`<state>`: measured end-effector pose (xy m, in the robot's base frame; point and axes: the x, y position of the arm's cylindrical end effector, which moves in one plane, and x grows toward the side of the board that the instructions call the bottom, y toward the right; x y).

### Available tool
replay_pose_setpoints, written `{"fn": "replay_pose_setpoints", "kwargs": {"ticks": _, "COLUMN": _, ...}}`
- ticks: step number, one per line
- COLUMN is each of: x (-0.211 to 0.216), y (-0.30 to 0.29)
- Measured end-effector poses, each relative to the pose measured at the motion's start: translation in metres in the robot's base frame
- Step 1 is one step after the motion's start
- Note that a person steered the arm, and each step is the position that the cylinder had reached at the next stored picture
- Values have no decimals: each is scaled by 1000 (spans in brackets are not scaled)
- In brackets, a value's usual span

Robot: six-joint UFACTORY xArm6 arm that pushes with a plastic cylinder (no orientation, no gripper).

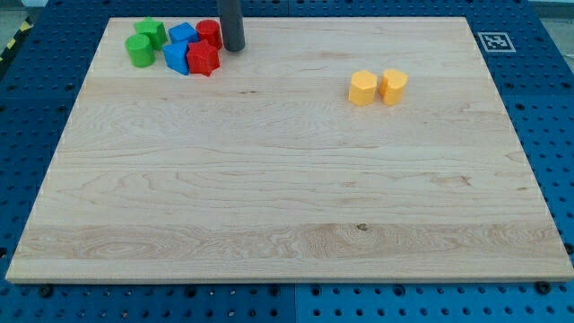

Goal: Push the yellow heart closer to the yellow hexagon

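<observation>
Bright, even light overhead; soft short shadows sit under my tip (234,48) and the blocks beside it. Sharp throughout, no glare.

Board (287,179): pale wood, visible grain, smooth satin finish, one small dark knot below centre. Yellow hexagon (362,89) and yellow heart (393,86), right of board centre: matt, look like plastic or painted. My tip (233,48), at board's top edge: dark grey rod, dull smooth finish. Blue surface (547,90) around board: perforated, looks metal.
</observation>
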<state>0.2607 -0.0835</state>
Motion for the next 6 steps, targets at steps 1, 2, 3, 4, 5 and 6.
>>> {"fn": "replay_pose_setpoints", "kwargs": {"ticks": 1, "x": 0, "y": 8}}
{"fn": "replay_pose_setpoints", "kwargs": {"ticks": 2, "x": 0, "y": 14}}
{"fn": "replay_pose_setpoints", "kwargs": {"ticks": 3, "x": 0, "y": 22}}
{"fn": "replay_pose_setpoints", "kwargs": {"ticks": 4, "x": 0, "y": 29}}
{"fn": "replay_pose_setpoints", "kwargs": {"ticks": 5, "x": 0, "y": 38}}
{"fn": "replay_pose_setpoints", "kwargs": {"ticks": 6, "x": 0, "y": 46}}
